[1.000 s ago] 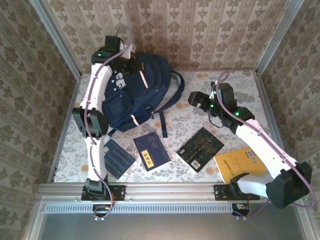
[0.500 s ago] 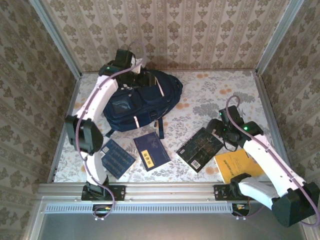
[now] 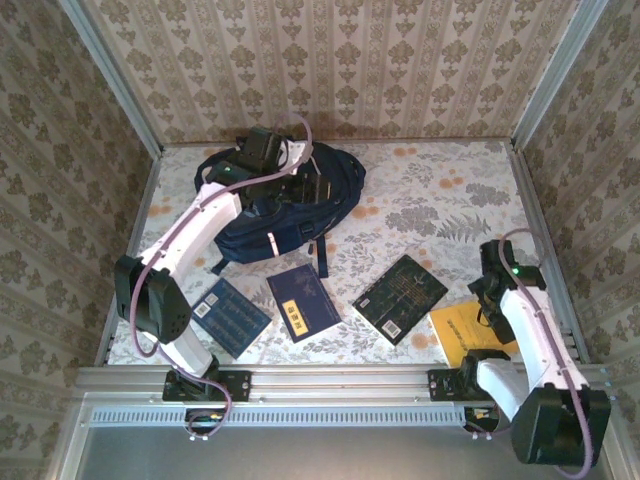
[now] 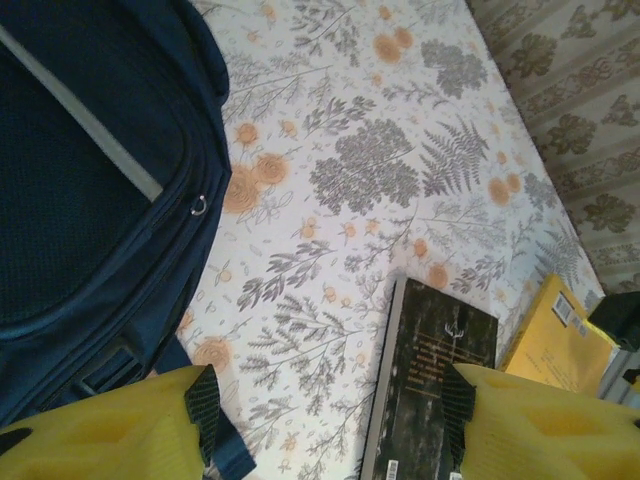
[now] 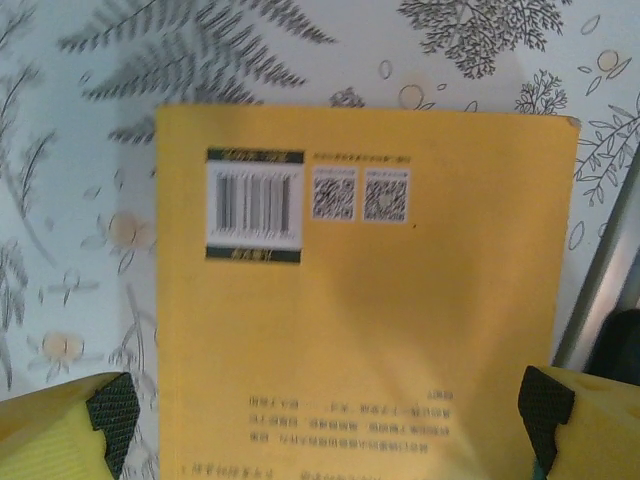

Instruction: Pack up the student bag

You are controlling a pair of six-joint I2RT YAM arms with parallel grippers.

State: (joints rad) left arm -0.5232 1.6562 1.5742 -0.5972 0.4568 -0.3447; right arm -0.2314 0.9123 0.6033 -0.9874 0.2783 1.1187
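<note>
The student bag (image 3: 270,215), navy with pale stripes, lies at the back left of the table; its side panel and zipper pull show in the left wrist view (image 4: 90,180). My left gripper (image 3: 312,188) hovers over the bag's right upper edge, open (image 4: 330,420), with tablecloth and part of the black book showing between its yellow fingers (image 4: 100,440). My right gripper (image 3: 490,305) hangs open just above the yellow book (image 3: 465,335), whose barcoded back cover (image 5: 370,300) spans the gap between its fingertips (image 5: 325,420).
A black book (image 3: 400,298) lies mid-table, also below the left wrist (image 4: 430,390). A navy book with a yellow label (image 3: 303,303) and a blue patterned book (image 3: 232,315) sit near the front left. The metal rail (image 3: 330,380) borders the near edge.
My left gripper opened and let go of the bag, which sank flat onto the table, and it moved right. My right arm drew back to the near right, over the yellow book.
</note>
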